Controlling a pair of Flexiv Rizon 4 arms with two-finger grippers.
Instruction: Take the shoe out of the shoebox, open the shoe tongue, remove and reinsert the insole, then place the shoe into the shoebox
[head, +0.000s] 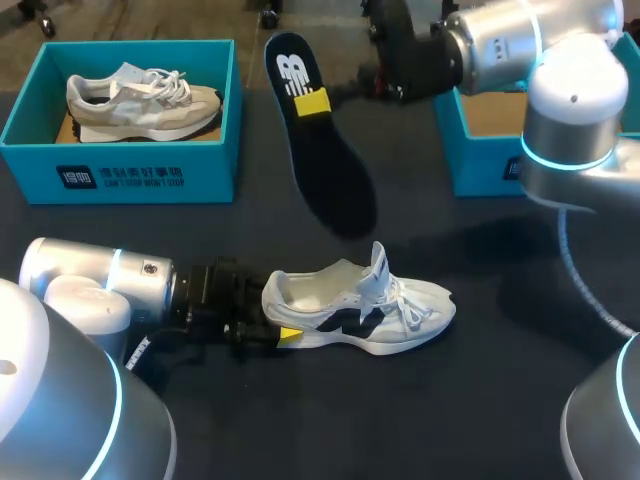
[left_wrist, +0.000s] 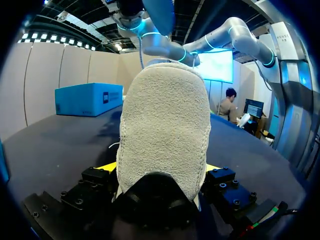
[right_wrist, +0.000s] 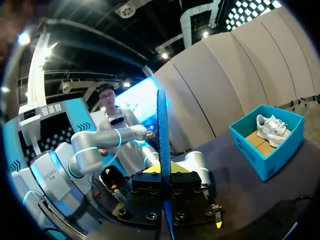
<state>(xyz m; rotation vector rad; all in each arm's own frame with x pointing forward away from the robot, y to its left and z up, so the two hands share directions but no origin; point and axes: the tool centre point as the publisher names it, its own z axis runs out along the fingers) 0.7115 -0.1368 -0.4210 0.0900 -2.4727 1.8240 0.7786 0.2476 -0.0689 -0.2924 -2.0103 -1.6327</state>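
Overhead: pinching the white shoe (head: 360, 310) by its heel on the table (head: 300, 430) with the left gripper (head: 285, 335); dangling the insole (head: 325, 160) aloft from the right gripper (head: 315, 103). In the left shoebox (head: 130, 175), 1 beige shoe (head: 140, 100); right shoebox (head: 480, 165) partly hidden.
Left wrist: clamped on firm suede heel.
Right wrist: edge-on between closed fingers; likely light, floppy, best gripped near heel.

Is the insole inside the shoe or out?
Out. The right hand holds the insole in the air, apart from the white shoe.
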